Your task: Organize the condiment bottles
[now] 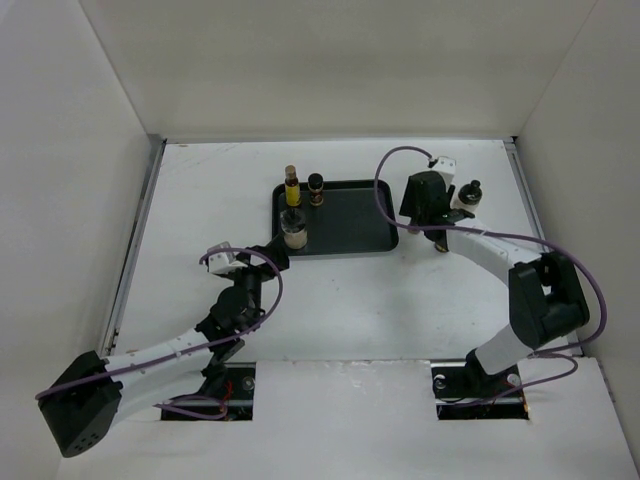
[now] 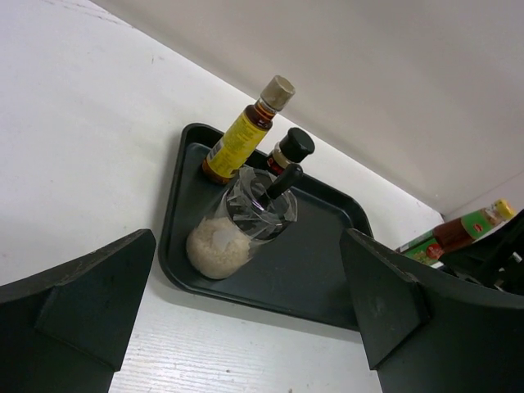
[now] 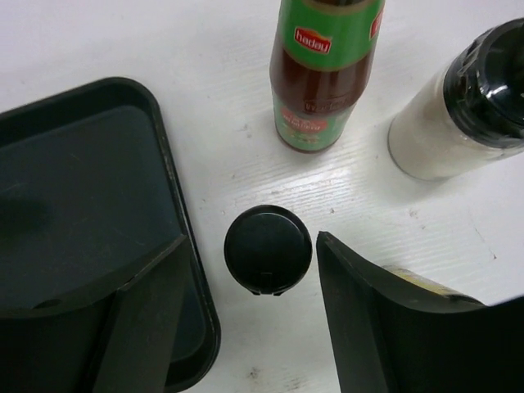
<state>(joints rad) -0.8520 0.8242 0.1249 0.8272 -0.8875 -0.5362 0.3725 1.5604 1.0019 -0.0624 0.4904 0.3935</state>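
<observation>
Where the right arm hangs over the table in the overhead view, most of what stands beneath it is hidden. Only a cream-bodied bottle with a black cap shows beside it, off the black rectangular plastic tray. From the right wrist, the tall red-and-green sauce bottle is cut off above its shoulder. A yellowish scrap behind the right-hand finger is too covered to identify. The left wrist view shows that sauce bottle's yellow cap and most of the bottle's lower half.

A red patch on the sauce bottle's green label bears white letters that look like "haday"; the smaller print lower down is not legible. The slim brown bottle with a yellow label carries print too small to read.

The right jaws are spread wide. A short dark jar, seen from straight above as a round black cap, stands on the table between them, touching neither finger and just beside the tray's rim. The left jaws are likewise apart and hold nothing. Ahead of them, in the tray's near-left corner, stands a second cream-filled shaker with a black top, clear of both fingers. The yellow-labelled bottle and another short dark jar with a black cap stand behind it at the far-left corner.
</observation>
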